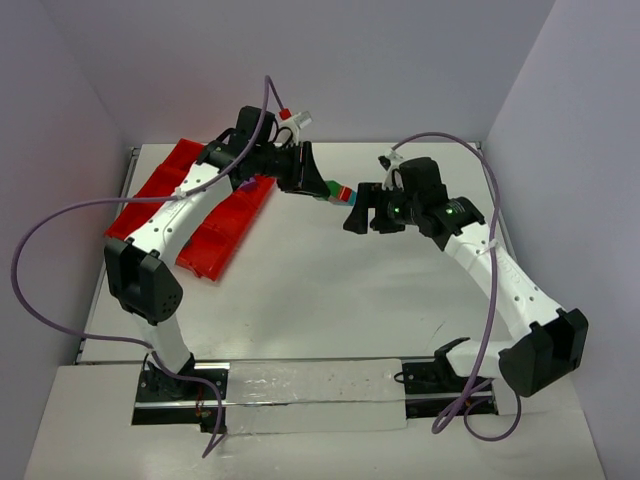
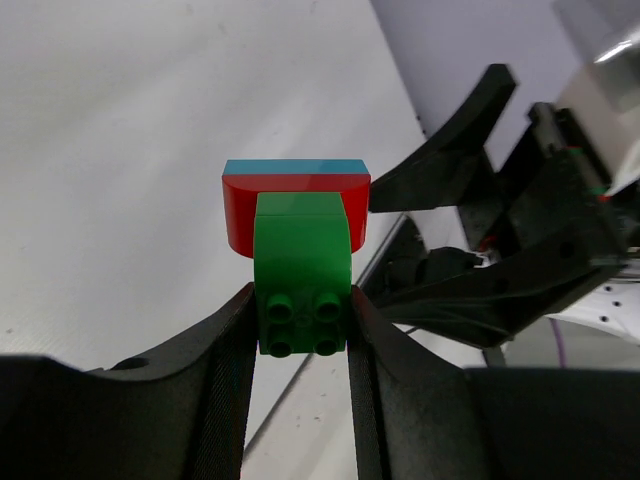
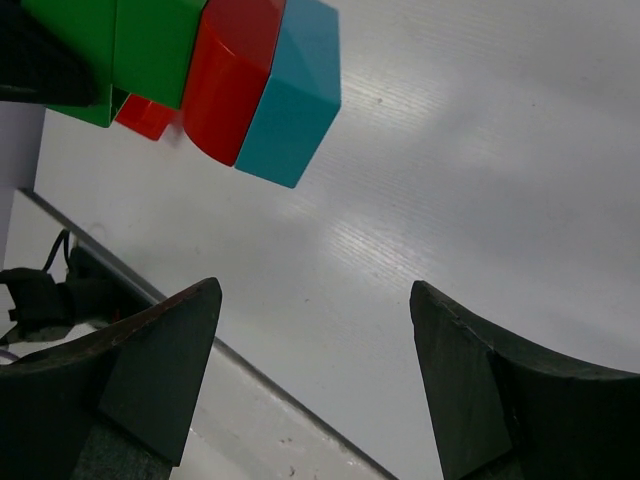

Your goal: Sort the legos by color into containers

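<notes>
My left gripper (image 1: pixel 320 186) is shut on a stack of three legos held in the air over the back middle of the table. Its jaws clamp the green brick (image 2: pixel 300 260), which carries a red brick (image 2: pixel 238 215) and a cyan brick (image 2: pixel 295 166) at the far end. In the top view the stack (image 1: pixel 338 191) points toward my right gripper (image 1: pixel 364 217), which is open and just to its right, not touching it. The right wrist view shows the cyan brick (image 3: pixel 295 95) and red brick (image 3: pixel 230 80) above and left of the open right gripper (image 3: pixel 315 300). The red tray of containers (image 1: pixel 165 185) lies at the back left, partly hidden by my left arm.
White walls close the table at the back and on both sides. The bare white tabletop (image 1: pixel 330 290) stretches between the arms. Purple cables (image 1: pixel 60 225) loop off each arm. No loose bricks show on the table.
</notes>
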You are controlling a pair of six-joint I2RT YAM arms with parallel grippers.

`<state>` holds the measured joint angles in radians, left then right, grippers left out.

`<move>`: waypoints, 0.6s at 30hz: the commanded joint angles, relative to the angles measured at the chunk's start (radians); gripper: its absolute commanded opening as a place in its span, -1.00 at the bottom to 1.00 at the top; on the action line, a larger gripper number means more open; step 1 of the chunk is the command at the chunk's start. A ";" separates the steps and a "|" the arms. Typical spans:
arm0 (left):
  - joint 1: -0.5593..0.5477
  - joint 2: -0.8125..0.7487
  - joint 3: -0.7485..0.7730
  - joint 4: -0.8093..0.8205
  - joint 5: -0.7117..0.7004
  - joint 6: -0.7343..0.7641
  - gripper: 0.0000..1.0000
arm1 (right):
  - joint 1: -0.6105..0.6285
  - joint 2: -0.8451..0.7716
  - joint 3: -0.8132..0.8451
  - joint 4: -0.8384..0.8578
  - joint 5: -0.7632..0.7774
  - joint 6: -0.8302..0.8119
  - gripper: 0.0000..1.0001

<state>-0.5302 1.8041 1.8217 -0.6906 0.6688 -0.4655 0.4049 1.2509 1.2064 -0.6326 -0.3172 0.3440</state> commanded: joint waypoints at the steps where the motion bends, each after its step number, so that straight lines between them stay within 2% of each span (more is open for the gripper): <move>1: 0.022 -0.002 -0.016 0.160 0.147 -0.109 -1.00 | -0.005 0.038 0.076 0.055 -0.104 -0.034 0.67; 10: 0.064 -0.034 -0.079 0.189 0.156 -0.137 -1.00 | -0.006 0.072 0.114 0.062 -0.060 0.036 0.71; 15: 0.123 -0.122 -0.235 0.321 0.236 -0.205 -1.00 | -0.024 0.055 0.120 0.122 -0.211 0.050 0.71; 18: 0.168 -0.159 -0.303 0.404 0.285 -0.261 -1.00 | -0.034 0.041 0.136 0.124 -0.243 0.034 0.72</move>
<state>-0.4161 1.7426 1.5615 -0.4574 0.8525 -0.6414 0.3884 1.3276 1.2795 -0.5773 -0.4679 0.3807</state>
